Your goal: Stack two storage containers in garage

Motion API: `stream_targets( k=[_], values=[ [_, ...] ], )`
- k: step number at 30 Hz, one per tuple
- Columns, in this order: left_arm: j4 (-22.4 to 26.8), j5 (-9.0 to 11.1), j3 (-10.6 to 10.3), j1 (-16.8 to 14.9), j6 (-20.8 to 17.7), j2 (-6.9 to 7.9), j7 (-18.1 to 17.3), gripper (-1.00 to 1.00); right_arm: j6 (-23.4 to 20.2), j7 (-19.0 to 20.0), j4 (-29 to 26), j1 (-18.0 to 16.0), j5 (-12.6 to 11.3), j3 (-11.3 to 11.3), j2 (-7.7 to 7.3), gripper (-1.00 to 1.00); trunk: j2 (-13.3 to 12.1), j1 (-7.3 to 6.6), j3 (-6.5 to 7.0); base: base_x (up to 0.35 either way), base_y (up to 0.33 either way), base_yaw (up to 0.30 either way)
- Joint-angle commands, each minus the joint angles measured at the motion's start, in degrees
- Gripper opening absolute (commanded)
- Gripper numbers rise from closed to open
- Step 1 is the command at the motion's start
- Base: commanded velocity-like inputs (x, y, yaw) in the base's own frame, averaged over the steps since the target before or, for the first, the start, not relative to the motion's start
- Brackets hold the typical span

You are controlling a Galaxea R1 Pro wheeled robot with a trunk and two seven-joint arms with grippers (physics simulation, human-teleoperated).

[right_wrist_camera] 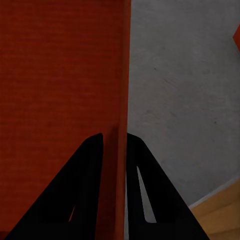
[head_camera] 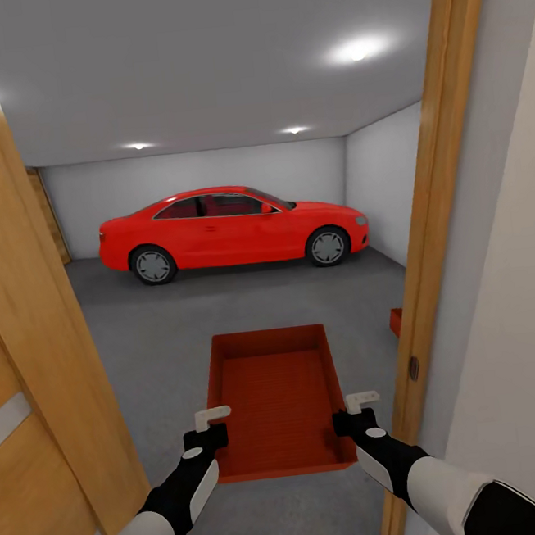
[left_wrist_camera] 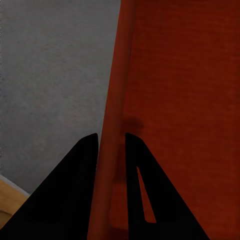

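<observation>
Through a wood-framed doorway (head_camera: 446,199) lies a garage with white walls (head_camera: 200,176), grey ceiling (head_camera: 196,61) carrying three lit recessed lights (head_camera: 357,49), speckled grey concrete floor (head_camera: 159,336), wooden-slat door (head_camera: 47,212) at left, and a red car (head_camera: 231,230) parked along the far wall.

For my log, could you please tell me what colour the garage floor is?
Grey and faintly speckled; the floor shows best in the head view.
</observation>
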State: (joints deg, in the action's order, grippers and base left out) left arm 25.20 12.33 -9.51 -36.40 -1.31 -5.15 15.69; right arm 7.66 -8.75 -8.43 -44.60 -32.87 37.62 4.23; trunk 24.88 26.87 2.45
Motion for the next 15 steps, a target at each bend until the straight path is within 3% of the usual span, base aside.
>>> stream_targets(
  k=[1,10,15],
  values=[
    [0.20,-0.64,-0.16,0.02,1.14,-0.04,1.89,-1.00,0.43,-0.83,0.26,-0.05,-1.32,-3.17,0.86,-1.00,0.05,0.02,-0.02,0.000,0.000,0.010],
    [0.20,-0.64,-0.16,0.02,1.14,-0.03,1.89,-1.00,0.46,-0.83,0.26,-0.05,-1.32,-3.17,0.87,-1.00,0.05,0.02,-0.02,0.001,0.000,0.072],
    [0.19,-0.71,-0.16,0.02,1.08,-0.04,1.89,-1.00,0.50,-0.90,0.26,-0.05,-1.32,-3.16,0.89,-1.00,0.05,0.02,-0.02,0.110,0.000,0.017]
  ],
)
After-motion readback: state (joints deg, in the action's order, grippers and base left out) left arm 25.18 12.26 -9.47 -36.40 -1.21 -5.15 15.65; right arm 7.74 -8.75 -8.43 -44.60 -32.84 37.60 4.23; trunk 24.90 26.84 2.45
